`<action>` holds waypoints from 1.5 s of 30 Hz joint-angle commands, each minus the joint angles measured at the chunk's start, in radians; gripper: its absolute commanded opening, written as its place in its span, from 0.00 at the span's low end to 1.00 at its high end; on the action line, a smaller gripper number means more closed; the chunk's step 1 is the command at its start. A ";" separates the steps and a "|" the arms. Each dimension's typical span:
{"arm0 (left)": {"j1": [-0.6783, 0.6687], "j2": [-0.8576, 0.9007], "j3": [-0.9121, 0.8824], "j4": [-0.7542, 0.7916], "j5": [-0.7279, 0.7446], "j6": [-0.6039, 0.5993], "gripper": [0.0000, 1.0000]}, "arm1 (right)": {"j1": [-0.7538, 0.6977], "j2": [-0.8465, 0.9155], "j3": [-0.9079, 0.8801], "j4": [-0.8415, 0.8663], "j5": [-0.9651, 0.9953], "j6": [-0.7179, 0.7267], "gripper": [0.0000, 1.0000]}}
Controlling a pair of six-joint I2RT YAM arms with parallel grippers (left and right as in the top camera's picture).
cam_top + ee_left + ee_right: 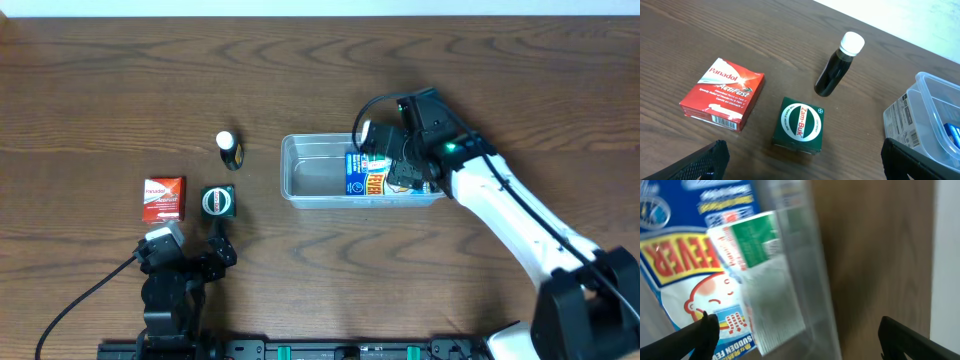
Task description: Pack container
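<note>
Container (805,280) wall and blue fever box (680,265) lie between wide-open right gripper (800,340) fingers (695,332); left gripper (805,162), wide open too, has green Zam-Buk box (800,125) just ahead.

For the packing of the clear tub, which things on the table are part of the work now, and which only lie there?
In the job:
- container, clear
- blue fever pack, inside it
- right gripper, open over it

Lying beside, untouched, probably to be packed next:
- red Panadol box
- green Zam-Buk box
- dark bottle, white cap
</note>
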 commanded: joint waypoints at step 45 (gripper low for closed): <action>-0.002 0.267 0.291 -0.166 -0.018 0.015 0.98 | -0.449 -0.275 0.029 -0.518 0.035 1.411 0.99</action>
